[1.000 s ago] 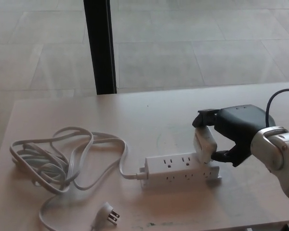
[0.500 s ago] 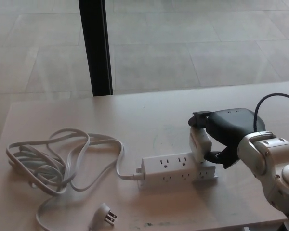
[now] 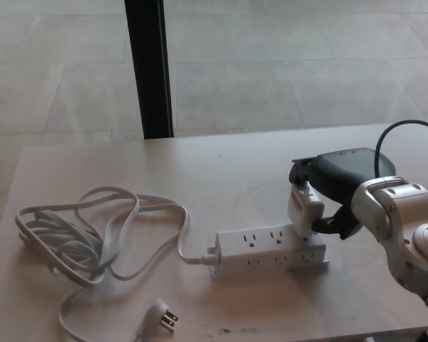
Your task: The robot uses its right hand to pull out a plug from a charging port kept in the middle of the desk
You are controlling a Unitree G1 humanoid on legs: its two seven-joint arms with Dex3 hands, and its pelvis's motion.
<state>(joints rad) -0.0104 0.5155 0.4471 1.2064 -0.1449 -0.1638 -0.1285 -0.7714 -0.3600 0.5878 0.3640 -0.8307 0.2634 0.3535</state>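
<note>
— Toward the right edge of the desk (image 3: 221,167), what is listed?
— One right hand (image 3: 327,191), black, fingers pinched around one white plug (image 3: 304,210). The plug stands tilted at the right end of one white charging port (image 3: 269,252), a power strip lying near the desk's front edge, right of its middle. Whether the prongs are fully out of the sockets cannot be told.

— Other items, counted?
— One white cord (image 3: 93,235), looped in a loose bundle near the left edge and joined to the strip's left end. One free wall plug (image 3: 162,314) on the cord's tail, lying at the front edge with three prongs showing. One black cable (image 3: 392,139) arching over the robot's wrist. One dark post (image 3: 149,68) behind the back edge, against a tiled floor (image 3: 285,64).

— Changes against the frame half a second before?
— The plug leans further and sits a little higher in the hand's grip, with a red mark now showing on its face. The whole view has shifted slightly right, so the strip and cord are entered as unmoved.

— Obstructions?
— The hand covers the plug's rear side. The left hand is out of view.
</note>
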